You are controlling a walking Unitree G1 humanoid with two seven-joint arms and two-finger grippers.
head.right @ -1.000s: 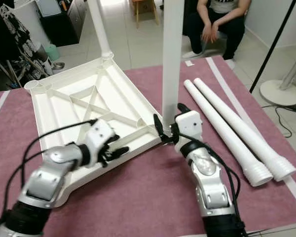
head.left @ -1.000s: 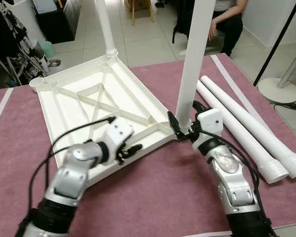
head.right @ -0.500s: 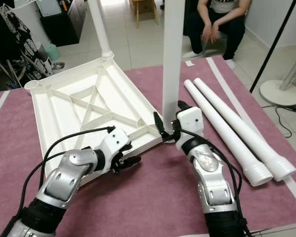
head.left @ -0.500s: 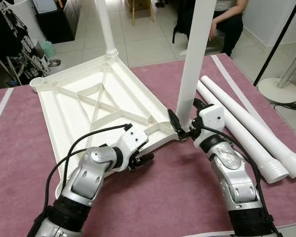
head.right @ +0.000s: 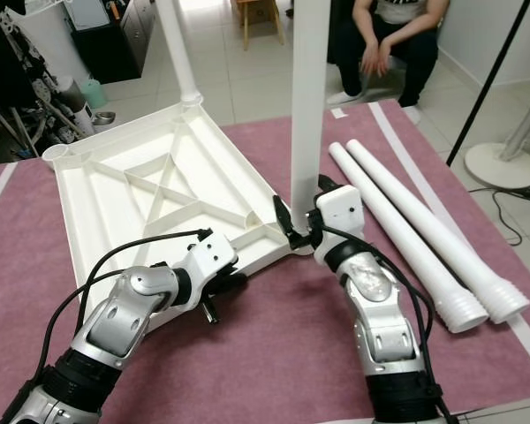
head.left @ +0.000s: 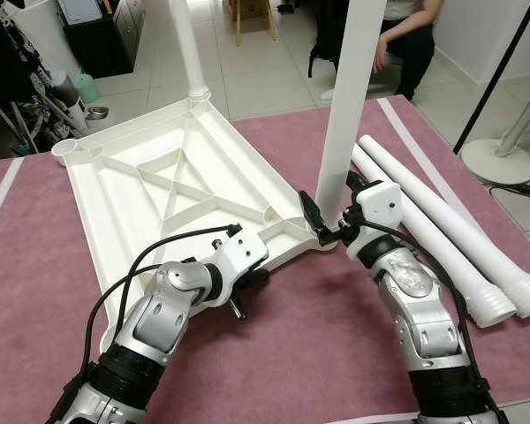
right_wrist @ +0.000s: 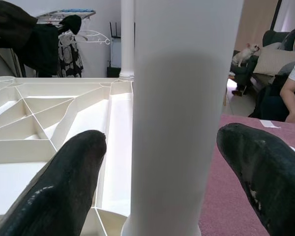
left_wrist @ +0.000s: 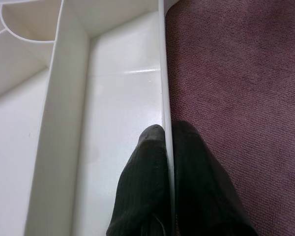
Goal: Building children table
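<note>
The white tabletop (head.left: 159,185) lies upside down on the maroon rug. One white leg (head.left: 187,44) stands in its far corner and a second leg (head.left: 349,106) stands upright in its near right corner. My right gripper (head.left: 329,212) is open at the base of that second leg, one finger on each side; the right wrist view shows the fingertips (right_wrist: 73,162) with a gap to the leg (right_wrist: 182,98). My left gripper (left_wrist: 167,135) is shut on the tabletop's near rim (left_wrist: 163,73), close to that corner, one finger inside the wall and one outside.
Two loose white legs (head.left: 442,238) lie side by side on the rug at the right. A person (head.left: 406,35) sits beyond the rug's far edge. A fan base (head.left: 499,159) and a black pole (head.left: 503,66) stand at the right, and clutter at the far left.
My left gripper has moved right along the near rim, turned downward and shut on the rim. The right gripper stays at the leg's base.
</note>
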